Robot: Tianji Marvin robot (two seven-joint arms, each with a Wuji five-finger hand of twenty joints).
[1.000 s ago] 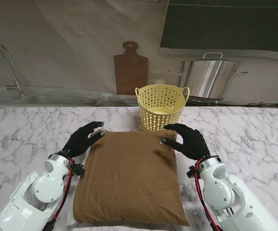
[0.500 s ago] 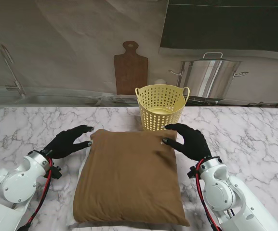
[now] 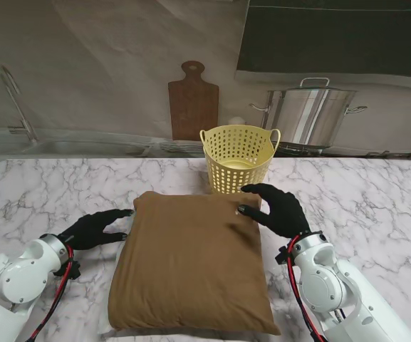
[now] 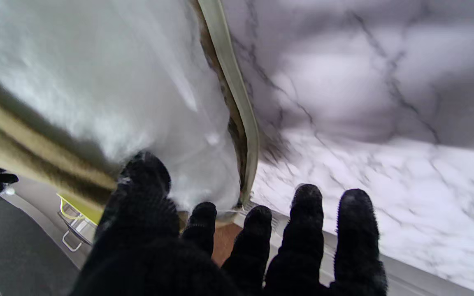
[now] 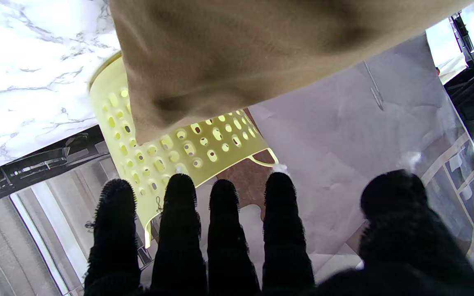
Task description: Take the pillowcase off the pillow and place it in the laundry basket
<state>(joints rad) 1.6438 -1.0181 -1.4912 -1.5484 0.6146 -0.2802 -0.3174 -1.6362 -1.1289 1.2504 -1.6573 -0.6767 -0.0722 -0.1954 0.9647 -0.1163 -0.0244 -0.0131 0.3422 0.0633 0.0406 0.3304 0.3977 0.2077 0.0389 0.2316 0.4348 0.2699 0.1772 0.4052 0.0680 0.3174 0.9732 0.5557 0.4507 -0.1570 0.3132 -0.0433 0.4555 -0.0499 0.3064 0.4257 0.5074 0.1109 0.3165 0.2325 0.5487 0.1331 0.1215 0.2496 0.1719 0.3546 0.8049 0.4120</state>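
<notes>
The brown pillowcase (image 3: 191, 260) still covers the pillow at the desk's (image 3: 34, 185) near edge — left robot hand (image 3: 95, 228) open beside it, right robot hand (image 3: 276, 208) open at its far corner by the laundry basket (image 3: 238, 157).

pillow (image 3: 117, 322) mostly hidden, near edge cropped

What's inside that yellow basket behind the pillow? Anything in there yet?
From the stand's view, the yellow basket shows only its own perforated inner wall and part of its floor; no cloth lies in the visible part. Its floor is partly hidden by the near rim. The brown pillowcase is on the pillow.
</notes>
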